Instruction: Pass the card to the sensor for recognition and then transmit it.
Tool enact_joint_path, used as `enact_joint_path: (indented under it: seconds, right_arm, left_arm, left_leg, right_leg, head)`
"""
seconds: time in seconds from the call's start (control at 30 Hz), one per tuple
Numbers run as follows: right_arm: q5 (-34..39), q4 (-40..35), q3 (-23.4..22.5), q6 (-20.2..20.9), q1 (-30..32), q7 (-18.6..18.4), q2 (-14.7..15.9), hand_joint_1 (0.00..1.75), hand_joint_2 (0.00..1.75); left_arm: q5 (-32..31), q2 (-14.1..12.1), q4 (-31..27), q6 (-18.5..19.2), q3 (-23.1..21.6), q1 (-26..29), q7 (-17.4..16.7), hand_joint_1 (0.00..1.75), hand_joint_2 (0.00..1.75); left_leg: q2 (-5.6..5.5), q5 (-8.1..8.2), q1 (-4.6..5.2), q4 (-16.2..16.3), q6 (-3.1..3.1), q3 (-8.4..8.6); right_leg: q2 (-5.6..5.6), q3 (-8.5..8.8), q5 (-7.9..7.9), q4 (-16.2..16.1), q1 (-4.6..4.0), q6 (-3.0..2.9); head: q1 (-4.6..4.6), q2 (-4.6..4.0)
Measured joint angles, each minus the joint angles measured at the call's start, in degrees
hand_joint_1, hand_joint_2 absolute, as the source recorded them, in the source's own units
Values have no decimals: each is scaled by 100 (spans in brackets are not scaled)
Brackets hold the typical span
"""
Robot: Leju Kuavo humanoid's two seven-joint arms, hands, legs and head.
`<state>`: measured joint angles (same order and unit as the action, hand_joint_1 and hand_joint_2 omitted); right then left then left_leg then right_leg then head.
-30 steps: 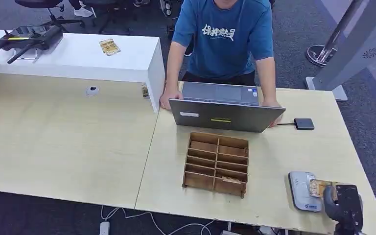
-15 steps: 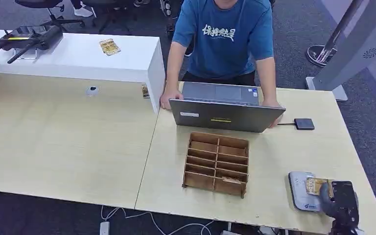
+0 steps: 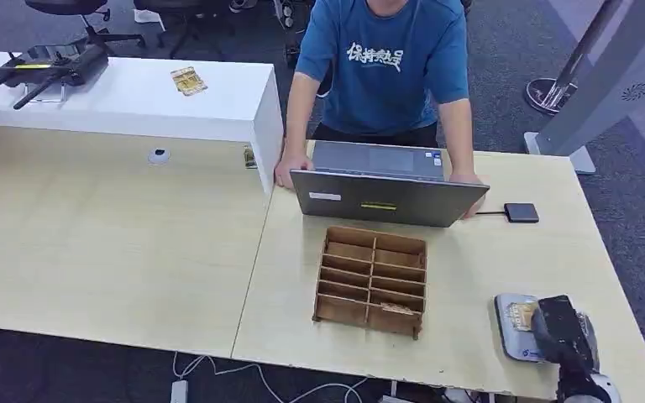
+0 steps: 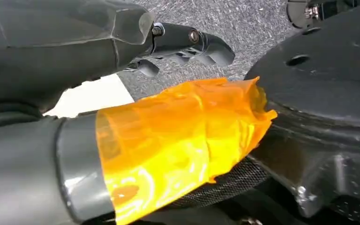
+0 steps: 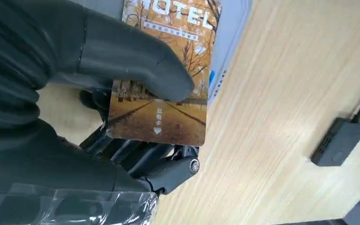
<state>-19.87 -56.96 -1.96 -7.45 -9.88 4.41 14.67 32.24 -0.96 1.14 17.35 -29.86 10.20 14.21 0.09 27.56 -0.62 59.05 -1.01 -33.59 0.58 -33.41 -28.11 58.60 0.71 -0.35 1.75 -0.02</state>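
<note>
Holding the autumn-toned hotel key card [image 5: 161, 101] flat over the pale grey reader pad [image 3: 512, 332], we are at the recognition step, and doing it well means keeping the card level and close to the pad's face. In the right wrist view the thick grey thumb [image 5: 131, 61] presses on the card's printed face while the darker fingers [image 5: 140, 157] support it from beneath, so our right hand [image 3: 561, 329] is clamped on the card. The card's far end, the one with the lettering, reaches out over the grey pad. From the head view the card shows as a small tan patch [image 3: 522, 315] on the pad, beside the hand; whether it touches the pad or hangs just above it we cannot tell.

We judge that the card should sit square over the pad's middle, with no tilt, and be held there until it registers; sliding or lifting too soon could spoil the read. Our grip covers part of the card, so we should keep the free end toward the pad.

Our left hand [image 4: 183, 44] hangs low over grey carpet with its fingers loosely apart, gripping nothing.

Further off on the light wooden table [image 3: 487, 252] stand a brown wooden divided tray [image 3: 372, 281], a small black box on a cable [image 3: 521, 212], and a grey open laptop [image 3: 385, 195] held by a person in a blue shirt [image 3: 385, 63], the likely receiver of the card.
</note>
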Motion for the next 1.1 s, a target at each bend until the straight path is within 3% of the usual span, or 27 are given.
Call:
enact_joint_path:
  seconds: [0.2, 0.5, 0.7, 0.9, 1.1]
  right_arm:
    - [-426, 196, 378, 85, -253, -290, 190, 175, 175]
    - [-461, 297, 577, 135, -359, -317, 310, 173, 175]
    - [-437, 208, 583, -430, -290, 2, 293, 173, 175]
    - [-424, 59, 585, -529, -238, 57, 269, 169, 175]
    - [-231, -298, 568, -877, -217, 339, 247, 171, 175]
  left_arm:
    - [-70, -55, 0, 20, 37, 1, -68, 0, 0]
    - [-125, -85, 0, 50, 111, 15, -68, 0, 0]
    - [-146, -79, 0, 20, 173, 48, -39, 0, 0]
    - [-157, -70, 0, 2, 249, 67, -39, 0, 0]
    - [-190, -50, 0, 2, 293, 67, 31, 0, 0]
  left_leg:
    - [10, 2, -1, 0, 2, 23]
    - [11, 3, -1, 0, 3, 39]
    - [9, 2, 0, 0, 3, 34]
    - [8, 2, 0, 0, 3, 30]
    - [8, 2, 0, 0, 3, 15]
  right_leg:
    - [-8, 17, 0, -3, -1, 0]
    - [-10, 34, 1, -3, -1, 0]
    - [-8, 34, 2, -2, 0, 0]
    - [-7, 28, 1, -2, 0, 0]
    - [-5, 18, 1, 0, 0, 0]
  head:
    - [0, 0]
    - [0, 0]
    - [0, 0]
    - [0, 0]
    - [2, 0]
